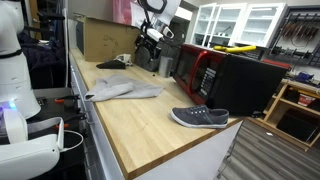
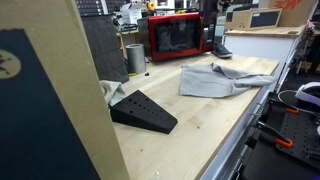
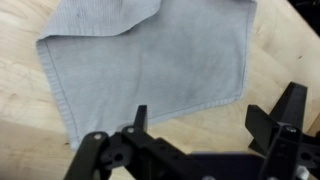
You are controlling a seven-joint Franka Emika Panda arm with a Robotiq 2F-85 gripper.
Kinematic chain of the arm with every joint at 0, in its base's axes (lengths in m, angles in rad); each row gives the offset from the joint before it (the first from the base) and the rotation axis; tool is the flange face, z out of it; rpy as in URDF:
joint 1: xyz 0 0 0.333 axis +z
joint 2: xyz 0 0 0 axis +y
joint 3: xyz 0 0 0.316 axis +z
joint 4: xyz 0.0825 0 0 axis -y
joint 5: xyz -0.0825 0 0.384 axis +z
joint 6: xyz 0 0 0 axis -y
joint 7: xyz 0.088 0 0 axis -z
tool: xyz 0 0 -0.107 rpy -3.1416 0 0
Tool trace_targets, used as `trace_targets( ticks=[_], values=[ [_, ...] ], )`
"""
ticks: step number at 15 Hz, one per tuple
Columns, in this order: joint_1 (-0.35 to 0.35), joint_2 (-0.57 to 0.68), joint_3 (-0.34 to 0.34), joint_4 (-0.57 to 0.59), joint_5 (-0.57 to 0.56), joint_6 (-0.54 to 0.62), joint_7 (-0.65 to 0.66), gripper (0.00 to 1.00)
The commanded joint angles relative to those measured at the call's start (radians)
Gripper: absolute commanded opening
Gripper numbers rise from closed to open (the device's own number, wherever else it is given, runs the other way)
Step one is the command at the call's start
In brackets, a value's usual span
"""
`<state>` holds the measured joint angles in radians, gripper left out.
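Pale wooden countertop [image 3: 25,120] carried a grey cloth [image 3: 150,60] just ahead of the gripper [image 3: 215,108], fingers spread apart and empty, the cloth's far edge cut off.

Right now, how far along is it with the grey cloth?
Early. Done: the tool is lined up over the grey cloth, apparently clear above it. In hand: nothing; the jaws stand open and empty. Left: any grasp. The cloth lies loosely rumpled on the wooden table, with one corner folded over in the wrist view.
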<state>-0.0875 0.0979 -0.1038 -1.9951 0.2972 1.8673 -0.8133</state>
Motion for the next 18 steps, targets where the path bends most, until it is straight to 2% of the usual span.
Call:
trace_targets(
  ticks=[1,6,11,16,17,18],
  values=[
    [-0.005,0.137,0.023,0.084,0.021,0.123,0.113,1.00],
    [0.006,0.295,0.079,0.164,-0.028,0.230,0.280,1.00],
    [0.003,0.379,0.108,0.203,-0.102,0.208,0.400,1.00],
    [-0.004,0.413,0.099,0.194,-0.175,0.206,0.468,1.00],
    [-0.004,0.415,0.099,0.193,-0.186,0.206,0.478,0.92],
    [-0.004,0.416,0.099,0.193,-0.196,0.205,0.481,0.74]
  ],
)
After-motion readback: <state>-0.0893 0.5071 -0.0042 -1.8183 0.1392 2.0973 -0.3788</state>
